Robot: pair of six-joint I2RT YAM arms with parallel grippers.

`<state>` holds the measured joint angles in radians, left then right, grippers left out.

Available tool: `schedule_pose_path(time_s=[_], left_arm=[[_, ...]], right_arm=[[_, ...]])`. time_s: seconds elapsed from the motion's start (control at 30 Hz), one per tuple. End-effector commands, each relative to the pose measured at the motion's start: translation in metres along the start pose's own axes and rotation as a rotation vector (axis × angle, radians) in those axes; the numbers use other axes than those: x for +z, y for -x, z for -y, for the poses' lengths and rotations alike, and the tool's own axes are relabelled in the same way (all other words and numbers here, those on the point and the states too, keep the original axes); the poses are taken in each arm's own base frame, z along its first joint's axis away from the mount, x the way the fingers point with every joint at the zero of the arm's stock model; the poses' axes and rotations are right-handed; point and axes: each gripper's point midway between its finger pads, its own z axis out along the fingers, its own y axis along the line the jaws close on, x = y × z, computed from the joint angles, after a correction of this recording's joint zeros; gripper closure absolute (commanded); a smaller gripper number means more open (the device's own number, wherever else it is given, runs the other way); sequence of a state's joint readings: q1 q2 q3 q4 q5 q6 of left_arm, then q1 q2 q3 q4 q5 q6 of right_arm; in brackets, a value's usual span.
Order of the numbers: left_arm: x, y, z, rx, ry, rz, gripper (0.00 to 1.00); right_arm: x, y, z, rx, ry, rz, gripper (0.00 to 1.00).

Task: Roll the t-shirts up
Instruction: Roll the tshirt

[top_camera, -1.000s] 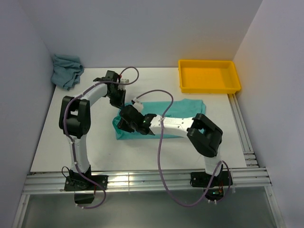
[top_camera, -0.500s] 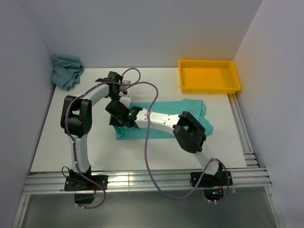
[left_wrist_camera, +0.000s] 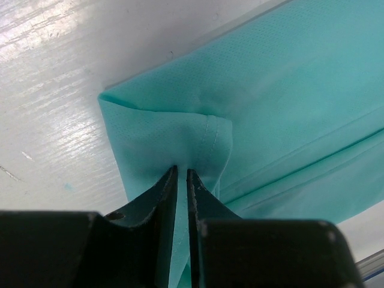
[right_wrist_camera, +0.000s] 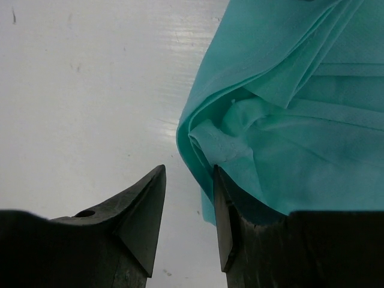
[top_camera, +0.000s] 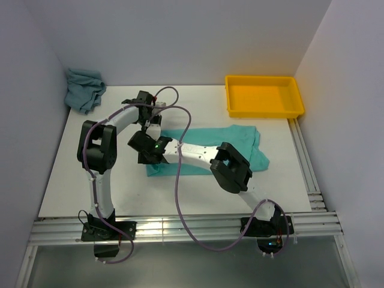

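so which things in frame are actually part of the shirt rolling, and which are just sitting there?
Part of the job:
- mint-green t-shirt, flat mid-table; left gripper closed just above a fold at its end, right gripper open beside its edge
- blue-grey t-shirt, crumpled in the far left corner, untouched

Lying about:
- yellow tray, far right, nothing in it

White table (top_camera: 120, 180): mint-green t-shirt (top_camera: 240, 135) flat mid-table, teal t-shirt (top_camera: 84, 89) bunched far-left corner, yellow tray (top_camera: 266, 112) far-right.
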<state>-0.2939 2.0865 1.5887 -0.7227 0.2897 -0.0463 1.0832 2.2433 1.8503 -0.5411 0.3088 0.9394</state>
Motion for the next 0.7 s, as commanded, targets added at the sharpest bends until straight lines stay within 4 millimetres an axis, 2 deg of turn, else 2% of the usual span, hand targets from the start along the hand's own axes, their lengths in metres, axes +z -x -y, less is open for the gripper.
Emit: schedule_pose_path(time_s=[0.0, 0.07, 0.17, 0.23, 0.33, 0.43, 0.53, 0.67], left_arm=[[-0.009, 0.017, 0.007, 0.019, 0.0, 0.045, 0.82], [-0.009, 0.017, 0.007, 0.02, 0.003, 0.044, 0.82], [-0.011, 0.018, 0.007, 0.024, 0.003, 0.048, 0.82], [-0.013, 0.018, 0.008, 0.026, 0.001, 0.051, 0.81], [-0.015, 0.02, 0.008, 0.035, 0.004, 0.059, 0.79], [-0.016, 0.023, 0.008, 0.041, 0.004, 0.063, 0.78], [-0.018, 0.025, 0.008, 0.043, 0.007, 0.068, 0.78], [-0.022, 0.03, 0.009, 0.054, 0.007, 0.084, 0.73]], right_arm=[[-0.002, 0.002, 0.003, -0.033, -0.044, 0.024, 0.55], [-0.001, 0.001, 0.007, -0.03, -0.058, 0.026, 0.55], [-0.002, -0.001, 0.009, -0.011, -0.059, 0.025, 0.71], [-0.004, -0.005, 0.014, 0.008, -0.063, 0.018, 0.86], [-0.005, -0.008, 0.017, 0.031, -0.062, 0.012, 0.94], [-0.007, -0.009, 0.021, 0.046, -0.072, 0.006, 0.98], [-0.01, -0.01, 0.027, 0.066, -0.088, 0.004, 0.99], [-0.011, -0.013, 0.041, 0.111, -0.087, 0.003, 0.99]])
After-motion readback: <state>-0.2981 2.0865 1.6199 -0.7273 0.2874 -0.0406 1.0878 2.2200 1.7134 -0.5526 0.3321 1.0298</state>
